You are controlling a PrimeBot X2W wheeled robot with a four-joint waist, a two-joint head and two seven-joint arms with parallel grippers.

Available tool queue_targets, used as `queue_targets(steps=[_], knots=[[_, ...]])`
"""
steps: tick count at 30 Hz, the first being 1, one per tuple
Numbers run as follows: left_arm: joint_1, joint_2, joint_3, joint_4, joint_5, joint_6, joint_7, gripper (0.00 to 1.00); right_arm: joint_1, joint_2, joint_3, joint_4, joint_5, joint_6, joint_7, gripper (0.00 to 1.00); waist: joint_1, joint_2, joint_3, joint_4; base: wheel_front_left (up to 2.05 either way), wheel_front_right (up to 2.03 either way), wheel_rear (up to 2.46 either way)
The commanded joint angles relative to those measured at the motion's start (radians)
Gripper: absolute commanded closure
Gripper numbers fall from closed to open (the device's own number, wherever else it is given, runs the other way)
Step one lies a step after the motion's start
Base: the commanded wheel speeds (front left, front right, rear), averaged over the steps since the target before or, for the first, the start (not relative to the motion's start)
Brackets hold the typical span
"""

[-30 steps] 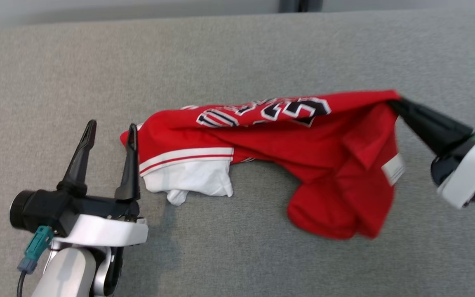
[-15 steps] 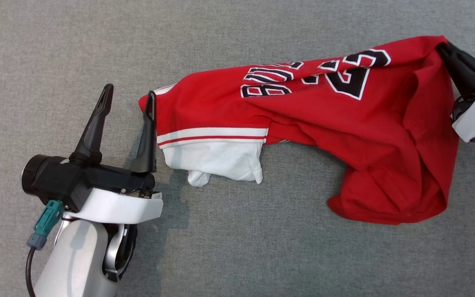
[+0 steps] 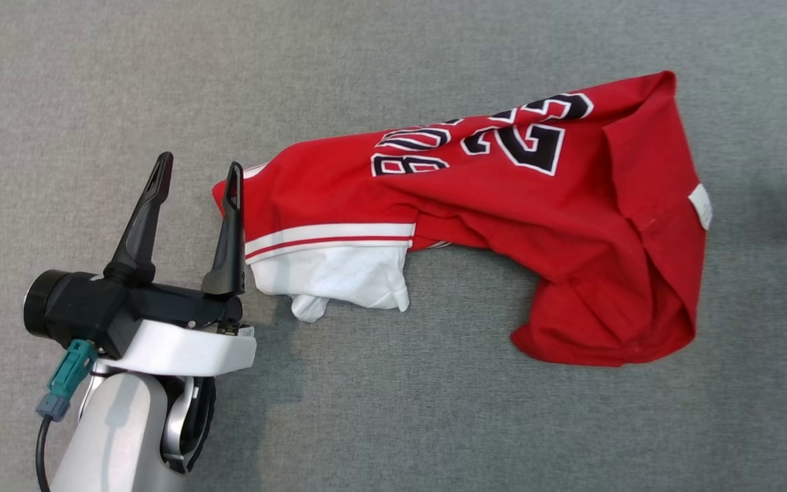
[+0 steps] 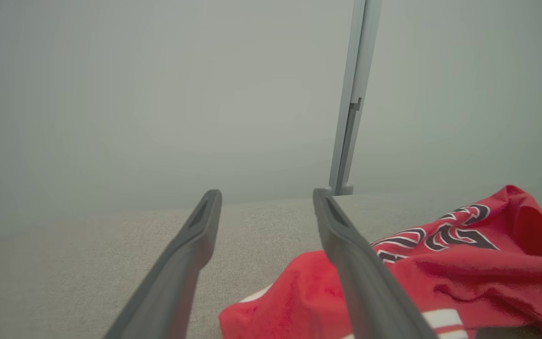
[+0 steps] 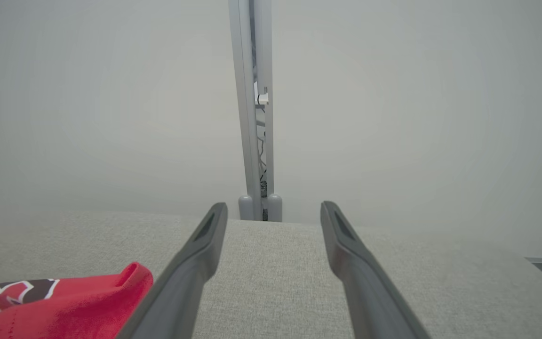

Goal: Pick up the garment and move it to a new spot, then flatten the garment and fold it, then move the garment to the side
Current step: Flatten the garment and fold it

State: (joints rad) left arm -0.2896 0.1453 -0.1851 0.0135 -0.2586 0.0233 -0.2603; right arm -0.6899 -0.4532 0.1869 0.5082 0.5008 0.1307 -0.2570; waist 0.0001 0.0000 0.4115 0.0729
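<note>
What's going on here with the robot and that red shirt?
A two-armed robot is working on a red jersey lying crumpled, not yet flattened, on a grey fabric surface. Neither gripper holds it: the left gripper stands open at the jersey's left end, and the right gripper is open, clear of its right edge.

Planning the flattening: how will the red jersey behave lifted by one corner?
Likely floppy: the red jersey lies in soft folds, so it should sag. Probably light: thin cloth. Pushed, it may bunch like its rumpled end.
</note>
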Motion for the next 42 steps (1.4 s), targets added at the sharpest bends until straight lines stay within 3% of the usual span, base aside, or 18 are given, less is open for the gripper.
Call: queue_targets(steps=[1,7,18,30,42], knots=[[0.008,0.006,0.006,0.001,0.006,-0.002,-0.004,0.00,0.028,0.015,-0.027,-0.022,-0.028,0.000,-0.008,0.00,-0.0001,0.0000,-0.024,-0.020,0.00,0.00,0.00],[0.044,0.021,0.018,0.013,0.011,-0.004,-0.004,0.00,0.215,0.142,-0.177,-0.245,-0.186,0.000,-0.010,0.00,-0.0001,0.0000,-0.084,-0.055,0.00,0.00,0.00],[0.155,0.050,0.018,0.033,0.006,0.012,0.016,0.00,0.563,0.332,-0.229,-0.535,-0.327,0.000,0.092,0.00,-0.0001,0.0000,-0.212,-0.094,0.00,0.00,0.00],[0.264,0.057,0.011,0.010,-0.011,0.032,0.057,0.00,0.743,0.381,-0.249,-0.662,-0.362,0.000,0.174,0.00,-0.0001,0.0000,-0.305,-0.094,0.00,0.00,0.00],[0.275,0.062,0.016,-0.002,-0.029,0.043,0.066,0.00,0.761,0.394,-0.251,-0.699,-0.368,0.000,0.196,0.00,-0.0001,0.0000,-0.315,-0.090,0.00,0.00,0.00]])
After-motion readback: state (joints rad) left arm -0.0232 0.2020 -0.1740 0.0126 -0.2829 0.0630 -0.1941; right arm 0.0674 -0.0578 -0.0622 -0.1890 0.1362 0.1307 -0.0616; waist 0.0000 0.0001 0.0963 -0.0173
